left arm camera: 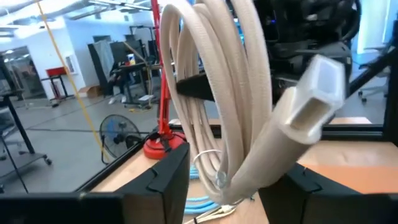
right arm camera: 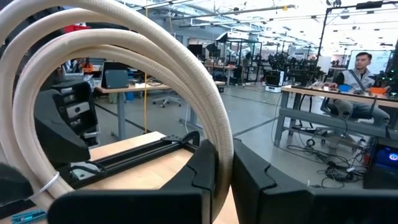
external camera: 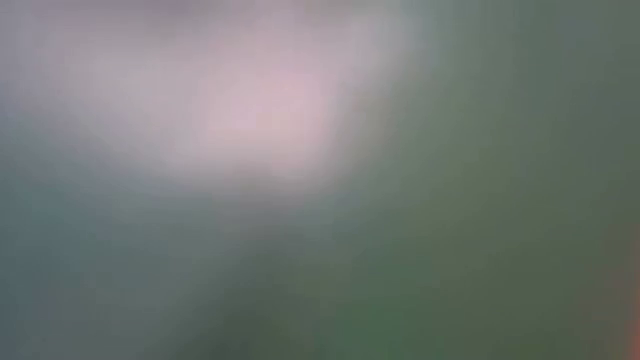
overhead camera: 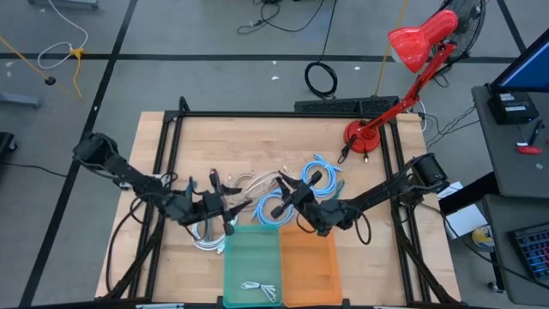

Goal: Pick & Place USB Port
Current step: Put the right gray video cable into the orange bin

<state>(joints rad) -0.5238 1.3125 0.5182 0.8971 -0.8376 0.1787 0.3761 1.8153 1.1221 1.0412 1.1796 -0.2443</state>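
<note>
- i see both arms reaching in to the middle of the counter [overhead camera: 257, 137], meeting over a pile of coiled cables just behind two bins.
- left tool [overhead camera: 225, 209]: in the left wrist view a beige usb cable coil [left arm camera: 217, 93] stands upright between its fingers [left arm camera: 168, 180]; i judge the fingers are still closing around the coil's lower loops. the plug end [left arm camera: 314, 93] sticks out free beside the coil.
- right tool [overhead camera: 296, 199]: in the right wrist view its fingers [right arm camera: 205, 180] are pressed on a loop of the same beige coil, so both tools appear to share one bundle. i judge this is a handover from the right tool to the left.
- blue cables [overhead camera: 322, 172] lie on the counter behind the right tool, untouched.
- the green bin [overhead camera: 251, 266] already holds a small white cable [overhead camera: 260, 289]; the orange bin [overhead camera: 309, 266] beside it looks bare.
- the low view shows nothing usable.
- i judge the coil is lifted but not yet over a bin.
</note>
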